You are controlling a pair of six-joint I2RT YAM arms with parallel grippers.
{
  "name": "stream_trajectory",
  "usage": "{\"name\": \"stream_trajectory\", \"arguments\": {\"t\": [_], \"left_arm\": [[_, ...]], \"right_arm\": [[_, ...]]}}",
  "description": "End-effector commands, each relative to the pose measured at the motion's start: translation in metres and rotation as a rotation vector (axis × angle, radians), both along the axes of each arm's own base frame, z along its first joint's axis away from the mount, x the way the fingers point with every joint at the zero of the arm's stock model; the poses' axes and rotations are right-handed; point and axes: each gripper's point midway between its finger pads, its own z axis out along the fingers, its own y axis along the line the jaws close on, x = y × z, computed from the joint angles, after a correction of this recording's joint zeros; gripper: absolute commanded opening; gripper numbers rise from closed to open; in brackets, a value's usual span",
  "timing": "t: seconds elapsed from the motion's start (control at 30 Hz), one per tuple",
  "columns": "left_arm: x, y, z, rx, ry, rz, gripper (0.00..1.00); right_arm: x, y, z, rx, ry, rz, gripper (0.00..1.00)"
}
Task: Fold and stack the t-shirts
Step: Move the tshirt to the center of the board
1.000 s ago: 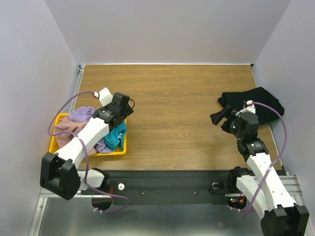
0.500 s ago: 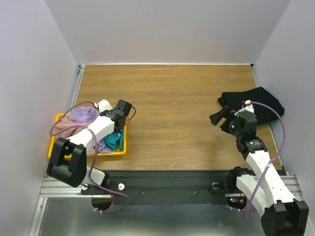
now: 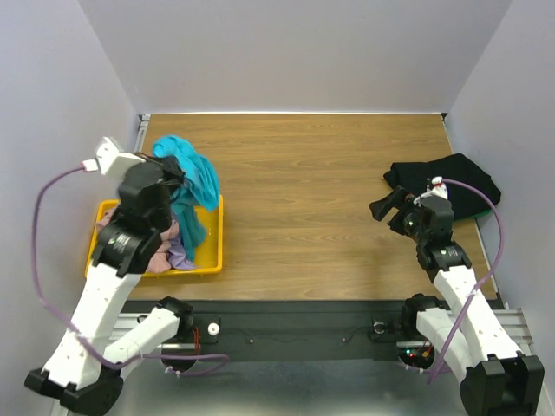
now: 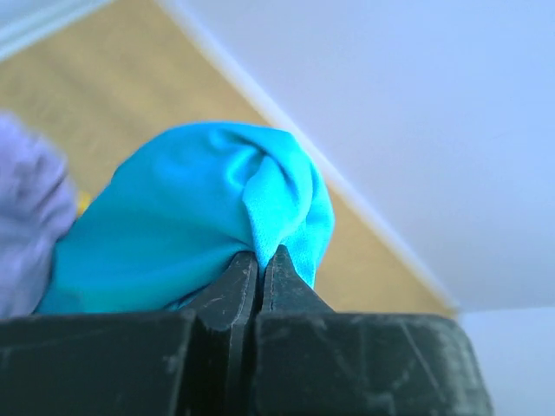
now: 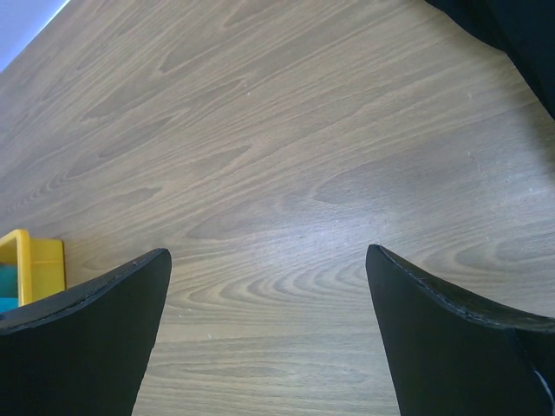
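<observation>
My left gripper [image 3: 171, 176] is raised above the yellow tray [image 3: 214, 256] and shut on a bunched fold of the teal t-shirt [image 3: 192, 178], which hangs from it down into the tray. In the left wrist view the jaws [image 4: 260, 253] pinch the teal t-shirt [image 4: 195, 204], with a lavender t-shirt [image 4: 26, 217] at the left edge. Pink [image 3: 159, 257] and lavender [image 3: 180, 256] t-shirts lie in the tray. The black t-shirt [image 3: 451, 178] lies folded at the right of the table. My right gripper [image 3: 387, 206] stands open beside it, above bare wood [image 5: 269, 260].
The tray sits at the table's near left edge. Grey walls close in the table on the left, back and right. The right wrist view catches the tray's corner [image 5: 35, 260] and the black t-shirt's edge [image 5: 520, 35].
My left gripper shut on the teal t-shirt down in the tray, then rose and swung back, pulling the shirt up. The right arm has hardly moved.
</observation>
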Motion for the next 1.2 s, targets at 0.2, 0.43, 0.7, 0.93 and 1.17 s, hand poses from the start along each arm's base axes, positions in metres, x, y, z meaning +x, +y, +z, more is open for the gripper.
{"name": "stream_trajectory", "arguments": {"t": [0.2,0.43,0.7,0.93,1.17], "left_arm": [[0.007,-0.056,0.179,0.066,-0.383,-0.332,0.00],[0.023,-0.159,0.217,0.079,-0.450,-0.610,0.00],[-0.018,-0.285,0.235,0.048,-0.536,-0.980,0.00],[0.045,-0.254,0.155,0.042,-0.313,-0.704,0.00],[0.129,-0.180,-0.087,0.135,0.256,-0.542,0.99]], "right_arm": [[0.003,-0.001,0.036,-0.004,-0.121,0.007,1.00],[0.002,-0.008,0.042,-0.039,-0.147,-0.016,1.00],[0.001,-0.028,0.042,-0.064,-0.121,-0.137,1.00],[-0.013,-0.054,0.063,-0.102,-0.129,-0.277,1.00],[-0.014,-0.052,0.049,-0.111,-0.064,-0.257,1.00]]}}
